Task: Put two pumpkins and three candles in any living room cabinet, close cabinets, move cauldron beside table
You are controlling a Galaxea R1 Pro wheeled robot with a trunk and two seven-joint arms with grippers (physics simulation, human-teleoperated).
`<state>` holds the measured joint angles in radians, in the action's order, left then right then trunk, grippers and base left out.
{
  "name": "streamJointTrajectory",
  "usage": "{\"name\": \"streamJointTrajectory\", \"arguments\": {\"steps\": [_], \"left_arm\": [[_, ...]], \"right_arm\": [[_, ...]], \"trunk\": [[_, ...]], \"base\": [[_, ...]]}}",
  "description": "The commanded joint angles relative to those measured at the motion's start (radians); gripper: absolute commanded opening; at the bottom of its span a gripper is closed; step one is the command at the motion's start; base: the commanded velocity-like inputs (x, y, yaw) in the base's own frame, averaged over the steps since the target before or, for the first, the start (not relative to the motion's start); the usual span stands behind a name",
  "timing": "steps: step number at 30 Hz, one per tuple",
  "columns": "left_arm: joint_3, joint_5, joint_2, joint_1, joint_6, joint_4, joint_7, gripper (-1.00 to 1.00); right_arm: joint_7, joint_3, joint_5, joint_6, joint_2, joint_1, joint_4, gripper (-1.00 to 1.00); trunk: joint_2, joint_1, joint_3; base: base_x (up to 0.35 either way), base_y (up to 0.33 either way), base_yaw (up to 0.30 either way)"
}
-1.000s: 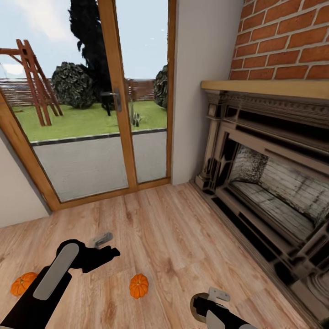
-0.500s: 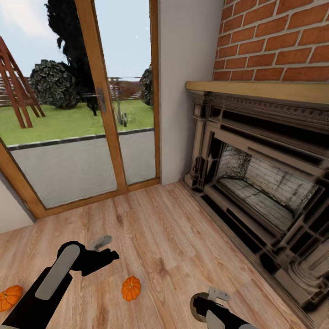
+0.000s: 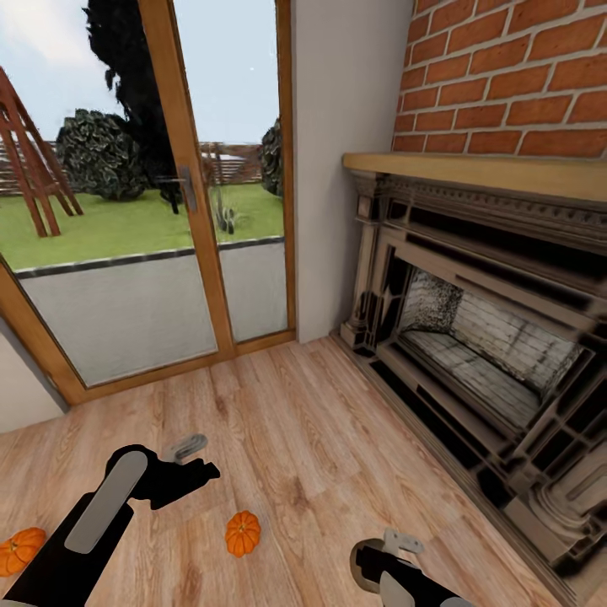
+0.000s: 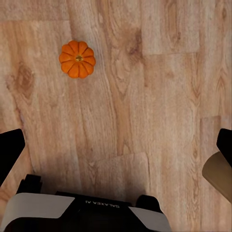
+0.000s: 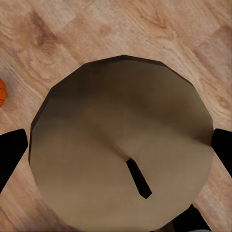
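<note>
You're holding a candle (image 5: 121, 150) clamped in the right gripper (image 3: 389, 563) while the left gripper (image 3: 187, 447) is hanging spread open above the wood floor (image 3: 320, 455), two pumpkins lying there: one (image 3: 243, 533) between your arms, one (image 3: 20, 550) far left.

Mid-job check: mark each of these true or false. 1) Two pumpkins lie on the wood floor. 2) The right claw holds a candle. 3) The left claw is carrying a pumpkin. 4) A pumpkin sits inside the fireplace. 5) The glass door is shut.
1) True: one pumpkin lies on the floor between the arms, and a second pumpkin lies at the head view's left edge.
2) True: the right claw is shut on a tan candle with a dark wick.
3) False: the left claw is empty and hangs above bare floor.
4) False: the fireplace holds no pumpkin; both are on the floor.
5) True: the glass door stands shut.
</note>
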<state>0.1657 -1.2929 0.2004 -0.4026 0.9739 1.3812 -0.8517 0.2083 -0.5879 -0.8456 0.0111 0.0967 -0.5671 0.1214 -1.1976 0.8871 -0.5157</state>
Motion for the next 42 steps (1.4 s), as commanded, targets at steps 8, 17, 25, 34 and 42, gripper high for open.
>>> {"name": "streamJointTrajectory", "arguments": {"steps": [8, 17, 25, 34, 42], "left_arm": [[0.000, -0.011, 0.002, -0.001, 0.000, 0.002, -0.010, 1.00], [0.001, -0.011, 0.002, -0.001, 0.000, 0.002, -0.010, 1.00], [0.000, -0.010, 0.002, -0.001, 0.000, 0.006, -0.012, 1.00], [-0.003, -0.009, 0.002, -0.001, 0.001, 0.007, -0.012, 1.00], [-0.003, -0.009, 0.002, -0.001, 0.002, 0.010, -0.010, 1.00]], "right_arm": [[0.005, -0.007, -0.010, 0.001, 0.000, -0.001, 0.000, -1.00], [0.005, -0.007, -0.010, 0.001, 0.000, -0.001, -0.002, -1.00], [0.005, -0.007, -0.011, 0.001, 0.000, -0.001, -0.003, -1.00], [0.005, -0.007, -0.012, 0.001, 0.000, -0.001, -0.004, -1.00], [0.005, -0.007, -0.012, 0.001, 0.000, -0.001, -0.005, -1.00]], "trunk": [[0.014, -0.008, 0.005], [0.014, -0.008, 0.001], [0.014, -0.008, -0.006], [0.035, -0.019, -0.003], [0.035, -0.019, -0.010]], "base": [[0.000, 0.000, 0.000], [0.000, 0.000, -0.134], [0.000, 0.000, -0.218], [0.000, 0.000, -0.220], [0.000, 0.000, -0.220]]}}
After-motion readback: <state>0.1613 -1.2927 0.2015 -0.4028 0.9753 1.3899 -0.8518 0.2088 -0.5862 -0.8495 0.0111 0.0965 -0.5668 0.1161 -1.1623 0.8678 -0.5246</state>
